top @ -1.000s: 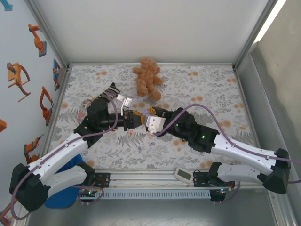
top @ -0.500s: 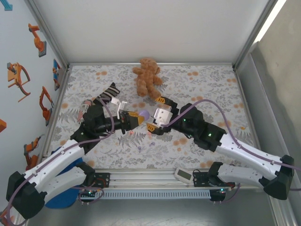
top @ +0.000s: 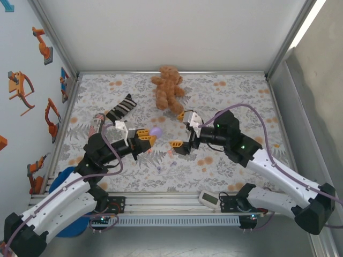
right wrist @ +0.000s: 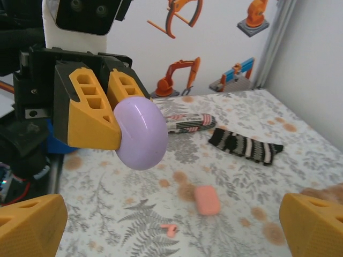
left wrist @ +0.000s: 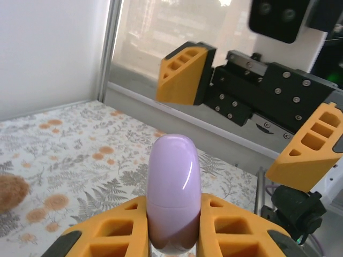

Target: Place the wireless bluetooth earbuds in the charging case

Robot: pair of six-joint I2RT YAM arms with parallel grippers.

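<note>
Barely begun: the left tool (left wrist: pixel 174 208) clamps a lilac case (right wrist: pixel 140 133), seemingly closed, above the middle of the surface (right wrist: pixel 241 176), the right tool (top: pixel 182 129) gapes empty, and a pink earbud (right wrist: pixel 170 230) lies loose below.

The lilac case (left wrist: pixel 173 193) is glossy, smooth plastic; the teddy bear (top: pixel 168 88) fuzzy plush.

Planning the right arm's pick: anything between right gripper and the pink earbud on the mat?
Nothing visible. The right gripper hangs open above the mat; the pink earbud lies uncovered ahead of it. A salmon-pink block sits beside the earbud, apart. The lilac case in the left gripper is held clear of the mat.
</note>
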